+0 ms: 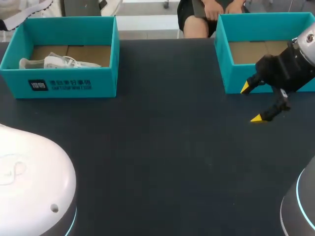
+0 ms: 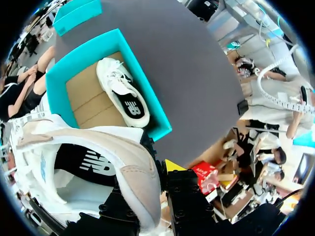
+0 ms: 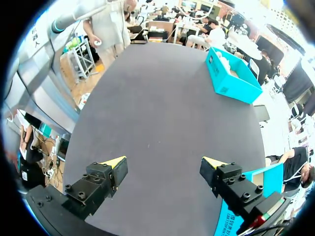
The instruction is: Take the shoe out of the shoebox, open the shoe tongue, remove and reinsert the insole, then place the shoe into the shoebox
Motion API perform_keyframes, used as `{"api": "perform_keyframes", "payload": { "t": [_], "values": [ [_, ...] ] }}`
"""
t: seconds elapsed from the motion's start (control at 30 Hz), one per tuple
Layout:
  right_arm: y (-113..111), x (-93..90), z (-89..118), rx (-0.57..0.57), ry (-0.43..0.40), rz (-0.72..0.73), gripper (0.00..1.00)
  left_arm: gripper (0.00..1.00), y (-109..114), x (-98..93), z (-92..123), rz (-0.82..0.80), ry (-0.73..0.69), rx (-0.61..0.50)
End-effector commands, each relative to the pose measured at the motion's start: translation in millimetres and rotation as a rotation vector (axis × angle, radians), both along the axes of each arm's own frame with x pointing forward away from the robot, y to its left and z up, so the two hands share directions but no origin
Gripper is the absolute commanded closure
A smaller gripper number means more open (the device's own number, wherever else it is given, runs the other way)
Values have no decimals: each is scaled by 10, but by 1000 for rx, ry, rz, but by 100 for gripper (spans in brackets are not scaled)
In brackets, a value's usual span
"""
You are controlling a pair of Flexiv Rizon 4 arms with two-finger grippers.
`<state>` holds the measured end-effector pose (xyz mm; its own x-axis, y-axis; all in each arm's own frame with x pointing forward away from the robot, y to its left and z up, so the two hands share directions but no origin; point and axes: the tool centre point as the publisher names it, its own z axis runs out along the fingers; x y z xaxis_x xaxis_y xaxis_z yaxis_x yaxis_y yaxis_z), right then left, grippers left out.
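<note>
My left gripper [image 2: 147, 173] is shut on the side wall of a white and beige shoe [image 2: 93, 157], held high above the table. One yellow tip shows beside the shoe; the other is hidden behind it. Below it lies the left teal shoebox [image 2: 150, 96] with a second white shoe [image 2: 123, 93] on its cardboard floor. The head view shows that box [image 1: 74, 83] and its shoe [image 1: 59, 62] at the back left, but not the left gripper. My right gripper [image 1: 251, 103] stands open and empty in front of the right teal box [image 1: 224, 64], well above the table [image 3: 163, 162].
The white housing of my left arm [image 1: 29, 182] fills the front left corner. The right arm's base [image 1: 300, 206] sits at the front right. From the right wrist, the left box [image 3: 231, 81] is far ahead and the right box's wall [image 3: 236, 206] is close beside one finger.
</note>
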<state>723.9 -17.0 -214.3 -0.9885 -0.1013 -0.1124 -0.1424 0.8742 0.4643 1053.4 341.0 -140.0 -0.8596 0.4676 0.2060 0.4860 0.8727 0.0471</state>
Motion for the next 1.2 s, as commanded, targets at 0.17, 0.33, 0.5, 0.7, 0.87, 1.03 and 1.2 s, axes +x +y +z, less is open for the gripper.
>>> {"api": "perform_keyframes", "payload": {
  "t": [0.17, 0.33, 0.5, 0.7, 0.87, 1.03, 1.2],
  "values": [
    [4, -2, -6, -2, 0, -1, 0, 100, -34, 177, 4, -796, 6, 68],
    [4, -2, -6, -2, 0, -1, 0, 100, -1, 239, 17, -899, -20, 85],
    [4, -2, -6, -2, 0, -1, 0, 100, 10, 266, -2, -818, -77, 142],
    [4, -2, -6, -2, 0, -1, 0, 100, 10, 266, -2, -818, -77, 142],
    [4, -2, -6, -2, 0, -1, 0, 100, 10, 266, -2, -818, -77, 142],
    [4, -2, -6, -2, 0, -1, 0, 100, -15, 290, -26, -812, -70, 126],
    [4, -2, -6, -2, 0, -1, 0, 100, -117, 428, -162, -813, -45, 29]
  ]
}}
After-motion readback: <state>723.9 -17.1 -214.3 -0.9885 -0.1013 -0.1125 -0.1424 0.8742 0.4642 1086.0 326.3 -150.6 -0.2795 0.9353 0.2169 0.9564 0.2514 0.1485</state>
